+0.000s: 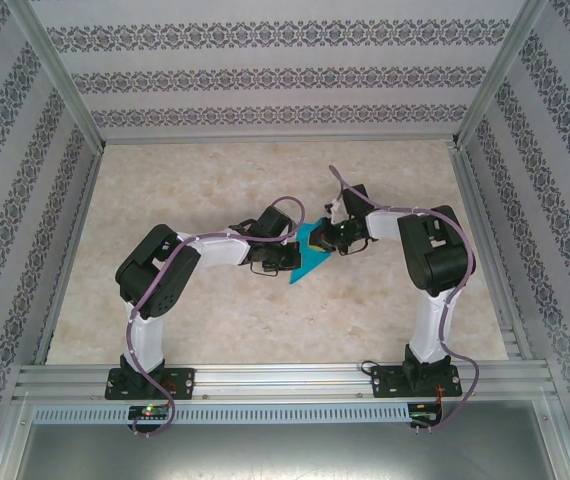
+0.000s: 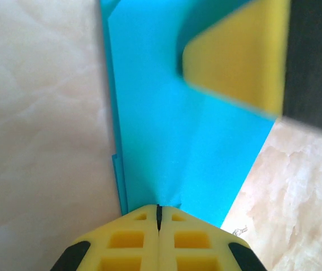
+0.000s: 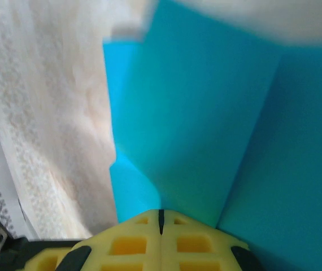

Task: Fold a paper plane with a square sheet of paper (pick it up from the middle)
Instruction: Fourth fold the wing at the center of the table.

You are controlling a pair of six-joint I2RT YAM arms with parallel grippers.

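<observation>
The teal-blue sheet of paper [image 1: 311,262] is folded into a pointed triangle at mid-table, its tip toward the near left. My left gripper [image 1: 285,254] meets it from the left and my right gripper [image 1: 333,240] from the right. In the left wrist view the left gripper [image 2: 159,210] is shut, with the paper [image 2: 189,141] puckered at its tips and layered edges along the left. One yellow finger [image 2: 234,56] of the right gripper sits at the paper's far end. The right gripper [image 3: 161,213] is shut at a crease of the paper [image 3: 206,124], one flap standing up on the right.
The marble-patterned table [image 1: 215,180] lies all round the paper. Patterned walls and an aluminium frame [image 1: 75,110] close in the left, back and right sides. Both arm bases stand on the rail [image 1: 285,380] at the near edge.
</observation>
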